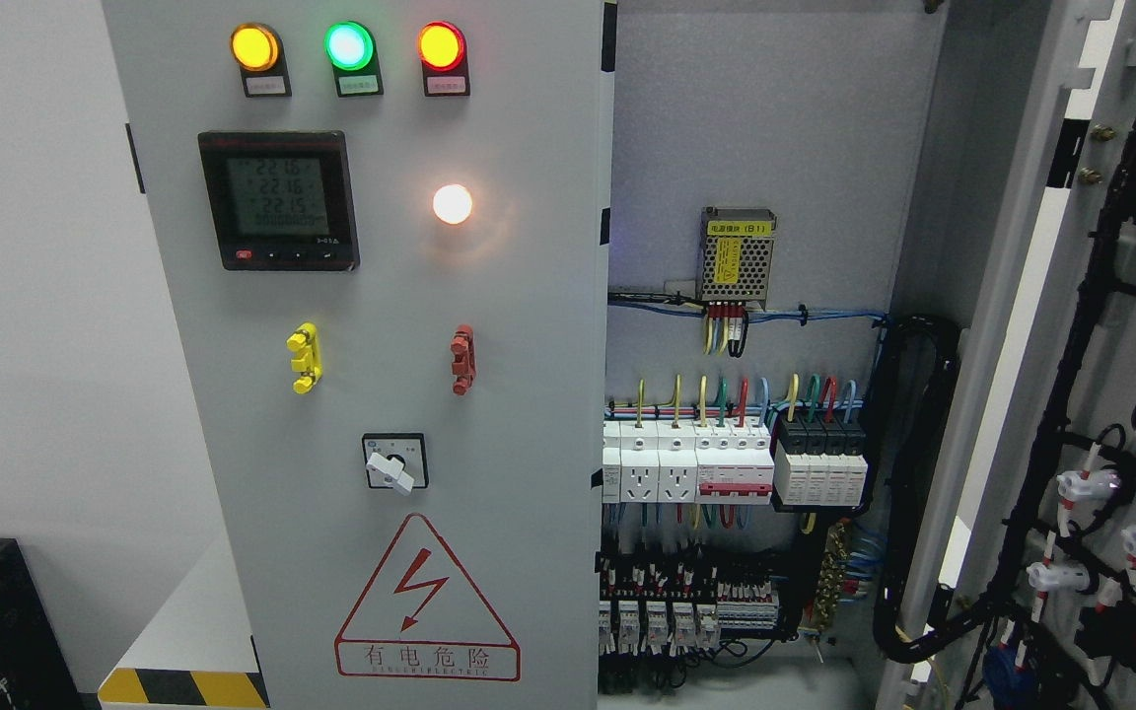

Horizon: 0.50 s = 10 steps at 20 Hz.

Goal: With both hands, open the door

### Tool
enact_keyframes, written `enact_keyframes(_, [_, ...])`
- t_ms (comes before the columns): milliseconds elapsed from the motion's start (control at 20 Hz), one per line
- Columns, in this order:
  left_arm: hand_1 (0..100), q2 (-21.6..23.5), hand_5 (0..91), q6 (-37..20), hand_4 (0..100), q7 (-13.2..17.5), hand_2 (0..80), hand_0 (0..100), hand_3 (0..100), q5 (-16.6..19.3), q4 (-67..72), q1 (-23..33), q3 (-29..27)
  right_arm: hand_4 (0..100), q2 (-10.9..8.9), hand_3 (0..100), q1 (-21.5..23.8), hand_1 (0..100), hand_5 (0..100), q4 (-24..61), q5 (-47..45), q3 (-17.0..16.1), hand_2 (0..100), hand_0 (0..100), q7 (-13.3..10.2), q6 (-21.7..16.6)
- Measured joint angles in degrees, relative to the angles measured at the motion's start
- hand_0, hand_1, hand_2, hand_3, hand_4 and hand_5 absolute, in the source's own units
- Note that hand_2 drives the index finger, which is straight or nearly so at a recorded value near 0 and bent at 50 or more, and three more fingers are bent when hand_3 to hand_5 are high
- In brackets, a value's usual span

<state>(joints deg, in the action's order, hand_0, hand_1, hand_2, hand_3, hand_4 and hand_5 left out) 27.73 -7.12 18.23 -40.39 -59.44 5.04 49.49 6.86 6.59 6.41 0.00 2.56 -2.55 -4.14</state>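
1. Head view: an electrical cabinet fills the frame. Its left door [381, 394] stands shut and faces the camera, while the right door [1100, 394] is swung wide at the picture's right, its inner face strung with black cable looms and white connectors.
2. Head view: the shut door carries three pilot lamps [348, 46] in amber, green and red, a digital meter [278, 200], a lit white lamp [452, 204], a yellow latch handle [304, 358], a red latch handle [462, 360], a rotary switch [393, 463] and a red hazard triangle [427, 602].
3. Head view: behind the open side, a small power supply [738, 255] sits above rows of breakers [736, 463] and coloured wiring.
4. Head view: neither robot hand shows, so whether either is open or closed cannot be said.
5. Judgement: the shut leaf looks like stiff painted sheet steel, heavy on its hinges and too smooth to grip flat. The two latch handles are probably the best holds, the free edge beside the interior the next; the lamps, meter and switch look fragile.
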Motion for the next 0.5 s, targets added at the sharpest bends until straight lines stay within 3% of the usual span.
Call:
enact_keyframes(100, [0, -3.3, 0.0, -1.1, 0, 0.0, 0.0, 0, 0, 1.5, 9.4, 0.8, -3.7, 0, 0.0, 0, 0.0, 0, 0, 0.0, 0.0, 0.0, 0, 0, 0.0, 0.0])
enact_keyframes(200, [0, -6.6, 0.0, -1.8, 0, 0.1, 0.0, 0, 0, 5.6, 18.1, 0.9, -9.6, 0, 0.0, 0, 0.0, 0, 0, 0.0, 0.0, 0.0, 0, 0, 0.0, 0.0])
enact_keyframes(401, [0, -12.0, 0.0, -2.1, 0, -0.2, 0.0, 0, 0, 21.0, 31.9, 0.9, -24.5, 0, 0.0, 0, 0.0, 0, 0, 0.0, 0.0, 0.0, 0, 0, 0.0, 0.0])
enact_keyframes(501, [0, -14.6, 0.0, -2.1, 0, -0.5, 0.0, 0, 0, 27.1, 37.1, 0.9, -31.1, 0, 0.0, 0, 0.0, 0, 0, 0.0, 0.0, 0.0, 0, 0, 0.0, 0.0])
